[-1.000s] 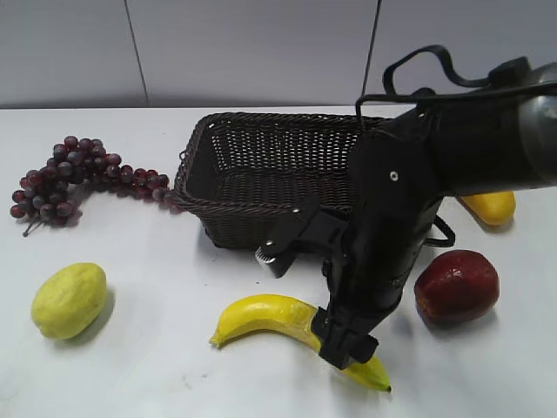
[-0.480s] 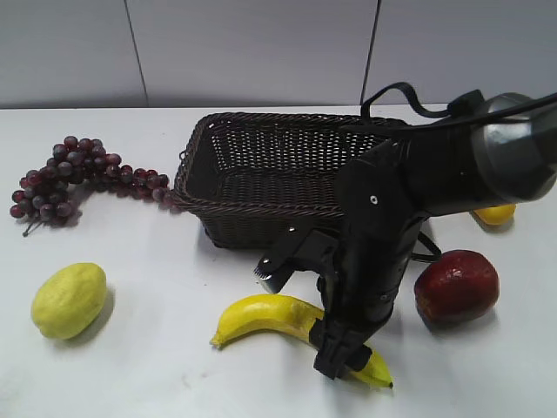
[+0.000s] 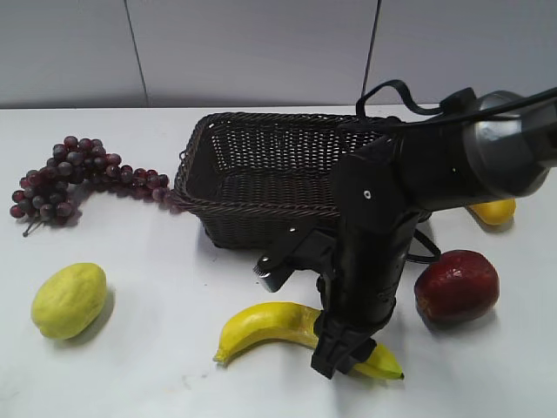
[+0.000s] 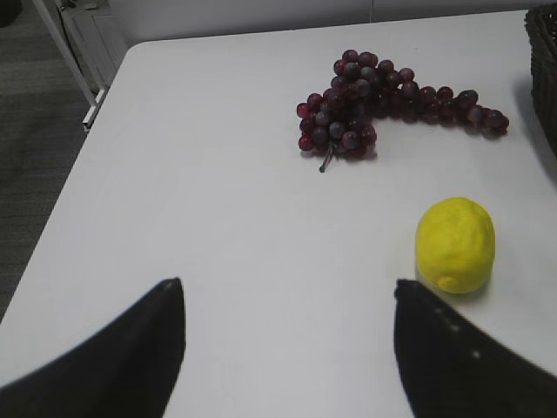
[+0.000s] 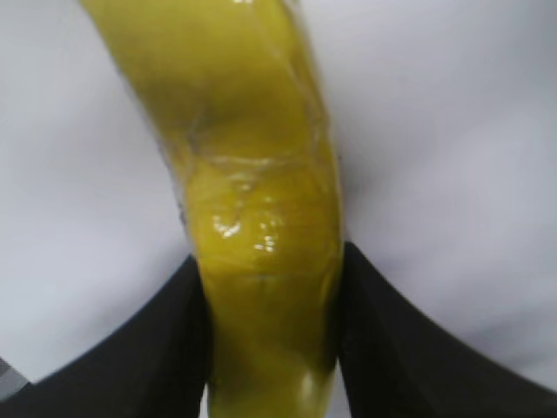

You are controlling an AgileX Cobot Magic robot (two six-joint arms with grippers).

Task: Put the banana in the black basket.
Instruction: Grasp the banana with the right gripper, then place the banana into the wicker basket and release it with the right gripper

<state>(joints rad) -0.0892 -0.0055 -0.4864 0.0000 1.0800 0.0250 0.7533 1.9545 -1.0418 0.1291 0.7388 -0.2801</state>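
Right gripper (image 3: 345, 350) clamped on the banana (image 3: 270, 324), fingers pressed to both flanks in the wrist view. Banana lies on the white table (image 3: 157, 348), just in front of the black basket (image 3: 261, 174), which looks empty. Grasp made; lift and drop into the basket remain. Left gripper (image 4: 287, 348) spread wide, holding nothing, well above the table.
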